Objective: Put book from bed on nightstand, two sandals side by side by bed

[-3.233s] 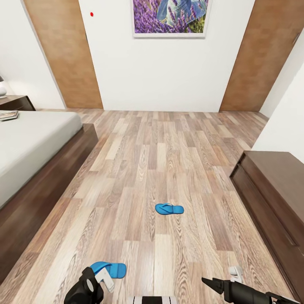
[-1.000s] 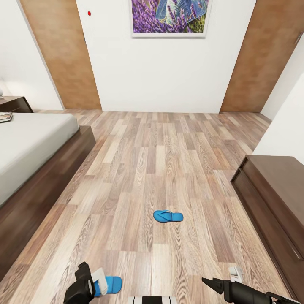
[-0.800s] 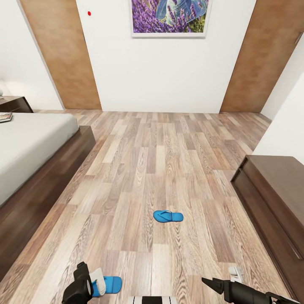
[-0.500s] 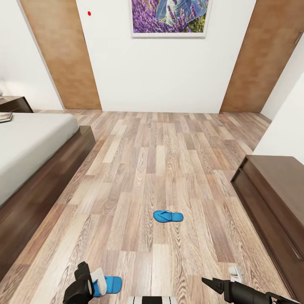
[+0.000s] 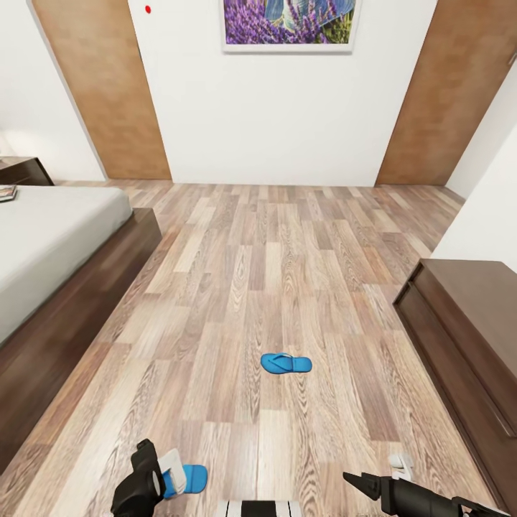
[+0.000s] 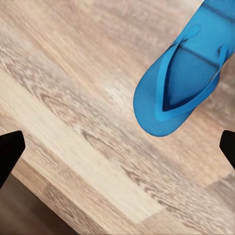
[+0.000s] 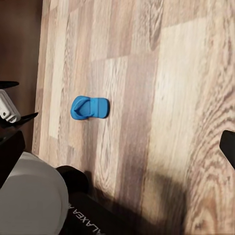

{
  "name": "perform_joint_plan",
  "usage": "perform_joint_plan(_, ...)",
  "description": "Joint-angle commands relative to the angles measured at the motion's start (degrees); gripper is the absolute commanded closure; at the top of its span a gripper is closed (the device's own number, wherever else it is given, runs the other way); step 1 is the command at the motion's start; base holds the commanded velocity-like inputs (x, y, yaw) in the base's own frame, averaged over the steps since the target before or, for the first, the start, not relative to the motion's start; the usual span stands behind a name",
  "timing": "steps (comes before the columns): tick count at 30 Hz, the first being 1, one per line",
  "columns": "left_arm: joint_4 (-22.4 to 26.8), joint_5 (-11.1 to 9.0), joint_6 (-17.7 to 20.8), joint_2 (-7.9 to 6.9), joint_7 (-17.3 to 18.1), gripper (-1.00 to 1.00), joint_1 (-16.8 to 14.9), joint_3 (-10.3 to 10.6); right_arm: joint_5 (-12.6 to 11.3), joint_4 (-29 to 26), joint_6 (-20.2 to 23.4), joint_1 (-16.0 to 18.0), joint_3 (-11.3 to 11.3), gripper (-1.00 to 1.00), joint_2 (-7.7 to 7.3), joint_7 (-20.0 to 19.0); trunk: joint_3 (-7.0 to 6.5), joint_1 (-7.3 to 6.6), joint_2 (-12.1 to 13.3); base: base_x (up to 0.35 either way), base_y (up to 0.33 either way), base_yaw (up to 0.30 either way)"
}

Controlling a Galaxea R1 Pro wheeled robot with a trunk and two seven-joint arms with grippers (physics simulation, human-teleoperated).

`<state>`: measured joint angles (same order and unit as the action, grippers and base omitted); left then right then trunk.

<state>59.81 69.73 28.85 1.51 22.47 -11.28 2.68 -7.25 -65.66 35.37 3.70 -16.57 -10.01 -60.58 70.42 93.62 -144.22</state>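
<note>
Two bright blue sandals lie on the plank floor. One sandal (image 5: pixel 286 363) is out in the middle of the room. The other sandal (image 5: pixel 189 475) (image 6: pixel 181 83) (image 7: pixel 89 107) lies right beside my left gripper (image 5: pixel 159 475) (image 6: pixel 117 147), which hovers open above it with the sandal off to one side of its fingers. My right gripper (image 5: pixel 379 475) (image 7: pixel 117 147) is open and holds nothing. The bed (image 5: pixel 50 237) stands at the left, and the book (image 5: pixel 6 192) lies on its far end. A nightstand (image 5: pixel 21 171) stands behind it.
A long low dark brown cabinet (image 5: pixel 467 316) runs along the right wall. Two brown doors (image 5: pixel 100 86) (image 5: pixel 452 93) flank a white wall with a lavender picture (image 5: pixel 287 25). Open floor lies between the bed and the cabinet.
The whole picture has shifted a little, so the camera moved. The near sandal now sits lower in the view than 3.2 s ago. Only the right gripper keeps its pose.
</note>
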Motion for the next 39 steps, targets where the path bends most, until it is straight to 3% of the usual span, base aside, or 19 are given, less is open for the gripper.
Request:
perform_joint_plan(1, 0.36, 0.58, 0.14, 0.11, 0.48, -1.0, -0.17, 0.07, -0.31, 0.0, 0.4, 0.04, -0.03, -1.0, -0.01, -0.06, 0.27, 0.01, -0.03, 0.0, 0.0, 0.0)
perform_joint_plan(10, 0.89, 0.58, 0.15, 0.4, 0.44, -1.0, -0.97, 0.1, -0.31, 0.0, 0.4, 0.04, 0.0, -1.0, -0.01, -0.06, 0.27, 0.01, -0.03, 0.0, 0.0, 0.0)
perform_joint_plan(32, 1.71, 0.58, 0.17, 0.29, 0.63, -1.0, -1.54, 0.05, -0.33, -0.03, 0.4, 0.03, 0.0, -1.0, -0.01, -0.06, 5.15, 0.58, -0.33, 0.0, 0.0, 0.0)
perform_joint_plan(37, 2.4, 0.58, 0.26, 0.23, 1.15, -1.0, -1.55, 0.04, -0.58, -0.15, 0.78, 0.0, -1.26, -1.0, -0.88, -0.24, 5.81, 0.66, -0.37, 0.0, 0.0, 0.0)
perform_joint_plan(39, 2.46, 0.63, 0.3, 0.19, 2.64, -1.0, -1.55, 0.04, -0.66, -0.16, 1.72, 0.0, -2.84, -1.0, -2.1, -0.42, 5.81, 0.66, -0.37, 0.0, 0.0, 0.0)
